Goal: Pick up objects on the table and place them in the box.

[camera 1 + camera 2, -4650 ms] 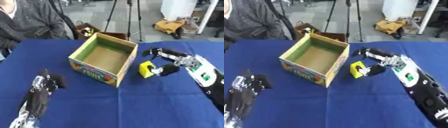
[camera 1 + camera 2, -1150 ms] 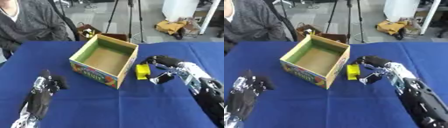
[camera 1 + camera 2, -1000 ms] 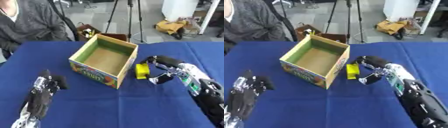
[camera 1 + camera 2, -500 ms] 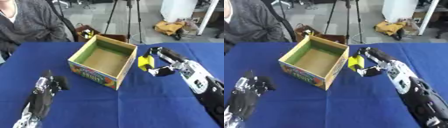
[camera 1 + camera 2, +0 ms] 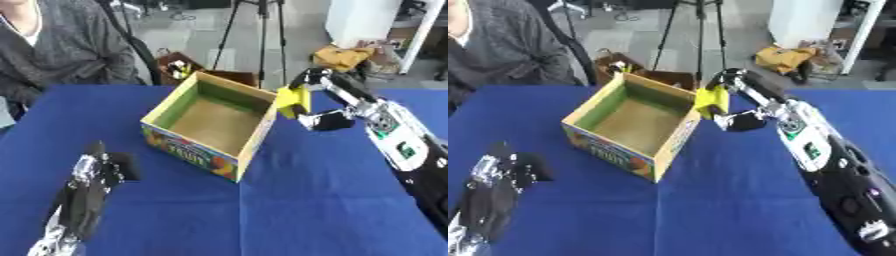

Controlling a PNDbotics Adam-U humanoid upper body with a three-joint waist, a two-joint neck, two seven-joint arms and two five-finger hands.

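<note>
My left hand [image 5: 87, 185] is held idle above the blue table [image 5: 332, 200] at the near left, fingers straight and relaxed, holding nothing. I park it there, I judge, so it stays out of the way of the working arm and does not crowd the box.

In the middle sits the box [image 5: 214, 125], open at the top, its printed side facing me and its green inside bare as far as I can see. It stands turned at an angle, one corner toward me, so its right wall runs along the side my right arm comes from.

To the right of it, my right hand [image 5: 325, 107] is raised off the table with its fingers and thumb curled round the yellow object [image 5: 293, 100]. The object hangs just above the far right rim of the box, touching neither wall nor table as far as I can tell. I hold it high so it clears the wall. The next move, I judge, is a short carry leftward over the opening before letting go; releasing here risks it catching the rim and dropping outside.
</note>
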